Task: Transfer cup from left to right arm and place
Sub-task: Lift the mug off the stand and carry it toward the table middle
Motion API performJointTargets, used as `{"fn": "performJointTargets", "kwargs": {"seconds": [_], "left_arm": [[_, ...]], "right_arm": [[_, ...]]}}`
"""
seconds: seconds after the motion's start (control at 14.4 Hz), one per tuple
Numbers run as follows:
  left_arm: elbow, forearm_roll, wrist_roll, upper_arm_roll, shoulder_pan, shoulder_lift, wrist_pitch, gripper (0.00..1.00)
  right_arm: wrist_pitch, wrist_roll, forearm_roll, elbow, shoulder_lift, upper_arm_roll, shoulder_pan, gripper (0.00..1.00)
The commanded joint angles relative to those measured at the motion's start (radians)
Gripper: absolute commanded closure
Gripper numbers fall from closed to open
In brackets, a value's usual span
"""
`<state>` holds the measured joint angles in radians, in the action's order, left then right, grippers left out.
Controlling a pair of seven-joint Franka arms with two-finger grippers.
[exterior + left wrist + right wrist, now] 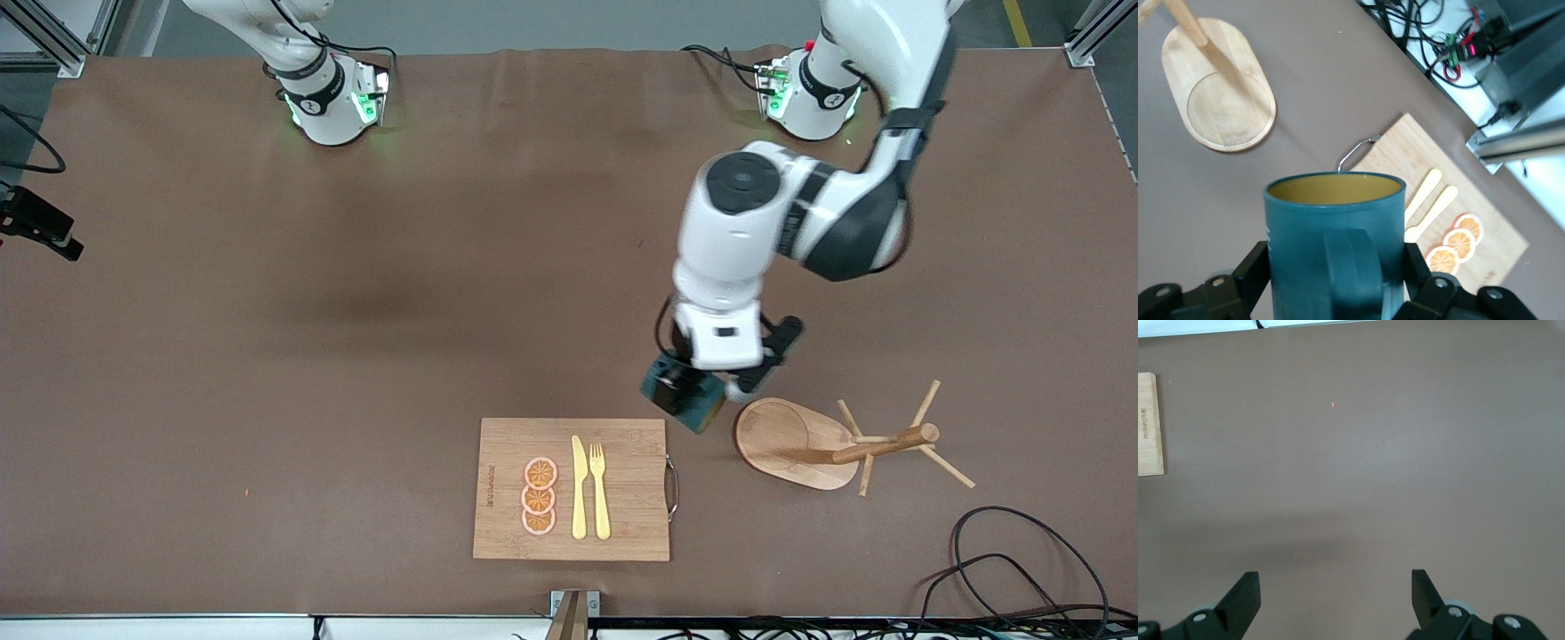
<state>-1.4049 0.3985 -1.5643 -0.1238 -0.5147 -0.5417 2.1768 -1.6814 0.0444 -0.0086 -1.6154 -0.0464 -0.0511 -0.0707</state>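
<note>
The cup (683,402) is a dark teal mug with a tan-yellow inside. It hangs in the air, tilted, over the bare table between the cutting board (622,524) and the wooden mug stand (791,440). My left gripper (704,389) is shut on the cup. In the left wrist view the cup (1335,233) fills the space between the black fingers (1255,267), with its handle facing the camera. My right gripper (1335,593) is open and empty over bare table. It shows at the far left edge of the front view, where that arm's base is also seen.
A yellow knife (579,487), a yellow fork (599,489) and three orange slices (539,496) lie on the board. The mug stand's pegged post (889,442) leans toward the left arm's end. Black cables (1013,560) lie at the near corner there. The board's edge (1148,427) shows in the right wrist view.
</note>
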Motion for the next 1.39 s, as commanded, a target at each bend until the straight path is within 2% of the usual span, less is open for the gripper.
{"fn": "performJointTargets", "kwargs": {"seconds": [0.0, 0.28, 0.56, 0.76, 0.9, 1.18, 1.25, 1.32], "left_arm": [[0.011, 0.249, -0.156, 0.018, -0.126, -0.076, -0.002, 0.47], [0.006, 0.521, -0.374, 0.021, -0.272, -0.173, -0.002, 0.48], [-0.029, 0.897, -0.661, 0.023, -0.401, -0.282, -0.030, 0.47], [-0.029, 1.148, -0.865, 0.021, -0.456, -0.365, -0.054, 0.47], [-0.029, 1.307, -0.928, 0.021, -0.465, -0.405, -0.061, 0.45], [-0.031, 1.404, -0.928, 0.021, -0.495, -0.480, -0.158, 0.45], [-0.032, 1.419, -0.928, 0.019, -0.495, -0.486, -0.164, 0.35], [-0.034, 1.416, -0.928, 0.013, -0.501, -0.488, -0.164, 0.06]], "right_arm": [[-0.004, -0.005, 0.001, -0.011, -0.010, 0.014, -0.020, 0.00], [-0.004, -0.005, 0.001, -0.011, -0.010, 0.014, -0.020, 0.00], [-0.004, -0.005, 0.001, -0.011, -0.010, 0.014, -0.020, 0.00], [-0.004, -0.005, 0.001, -0.011, -0.010, 0.014, -0.020, 0.00], [-0.004, -0.005, 0.001, -0.011, -0.010, 0.014, -0.020, 0.00], [-0.004, -0.005, 0.001, -0.011, -0.010, 0.014, -0.021, 0.00], [-0.004, -0.005, 0.001, -0.011, -0.010, 0.014, -0.021, 0.00], [-0.004, -0.005, 0.001, -0.011, -0.010, 0.014, -0.021, 0.00]]}}
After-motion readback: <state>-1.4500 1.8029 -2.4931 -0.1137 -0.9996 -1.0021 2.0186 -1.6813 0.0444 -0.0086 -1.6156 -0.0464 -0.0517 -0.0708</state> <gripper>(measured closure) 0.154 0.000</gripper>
